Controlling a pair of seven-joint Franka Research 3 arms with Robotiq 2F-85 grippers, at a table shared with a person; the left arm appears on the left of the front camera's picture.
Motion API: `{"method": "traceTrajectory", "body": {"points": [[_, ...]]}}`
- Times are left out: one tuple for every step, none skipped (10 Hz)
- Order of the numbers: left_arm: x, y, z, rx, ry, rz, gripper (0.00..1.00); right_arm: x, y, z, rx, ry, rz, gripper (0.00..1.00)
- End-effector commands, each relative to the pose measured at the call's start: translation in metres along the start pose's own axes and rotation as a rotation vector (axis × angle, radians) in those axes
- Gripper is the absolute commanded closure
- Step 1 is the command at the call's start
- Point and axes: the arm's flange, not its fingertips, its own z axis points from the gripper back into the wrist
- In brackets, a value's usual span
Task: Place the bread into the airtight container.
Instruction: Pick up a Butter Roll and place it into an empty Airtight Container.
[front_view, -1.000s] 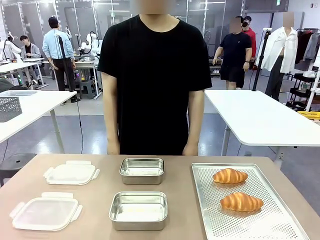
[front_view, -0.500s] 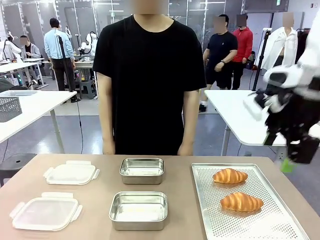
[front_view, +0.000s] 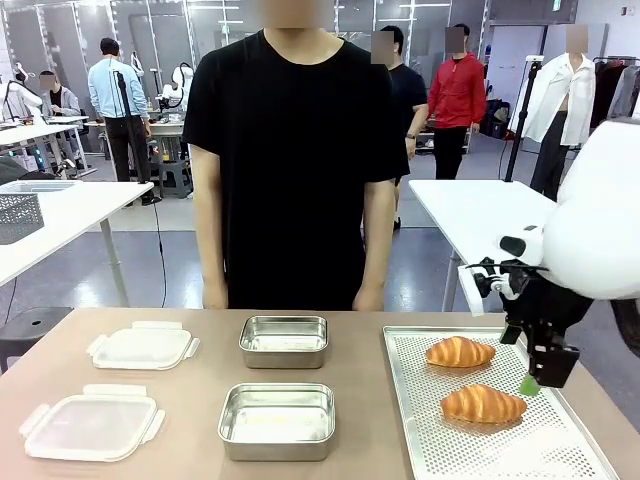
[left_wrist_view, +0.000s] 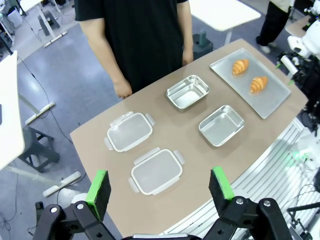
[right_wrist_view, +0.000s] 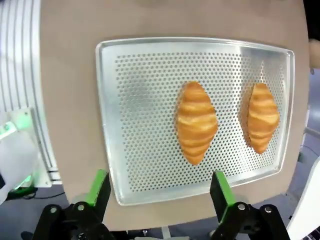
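Two croissants (front_view: 459, 351) (front_view: 483, 403) counted, two steel containers (front_view: 284, 358) (front_view: 276, 441), two clear lids (front_view: 142, 346) (front_view: 91, 424), one perforated tray (front_view: 450, 447), one table (front_view: 192, 442), one person (front_view: 300, 150) at it.

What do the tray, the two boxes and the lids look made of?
Tray: bare metal, maybe aluminium; matte silver sheet punched with holes. Boxes: probably stainless steel; brushed grey sheen, reflective walls. Lids: likely translucent plastic; cloudy, with moulded clip tabs.

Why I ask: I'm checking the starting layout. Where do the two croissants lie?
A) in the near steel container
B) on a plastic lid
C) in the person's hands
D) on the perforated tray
D: the far croissant and the near croissant both lie on the perforated tray.
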Motion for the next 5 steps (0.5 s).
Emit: {"method": "traceTrajectory", "body": {"points": [[0.0035,-0.0002,0.0017,-0.009,-0.005,-0.005,0.00,-0.0047,-0.0087,-0.0339,0.005,-0.008,-0.010,0.00],[0.0035,-0.0002,0.0017,-0.009,-0.005,-0.005,0.00,-0.0060,-0.0152,-0.0356,0.007,-0.014,-0.020,0.00],[0.0035,-0.0002,0.0017,-0.009,-0.005,-0.005,0.00,-0.0074,-0.0165,-0.0364,0.024,0.008,-0.022,0.00],[0.0035,-0.0002,0.0017,-0.009,-0.005,-0.005,0.00,-0.0021,-0.0151,-0.0276,0.004,0.010,-0.026,0.00],[0.0035,-0.0002,0.0017,-0.009,-0.005,-0.005,0.00,-0.0021,-0.0151,-0.0276,0.004,0.010,-0.026,0.00]]}}
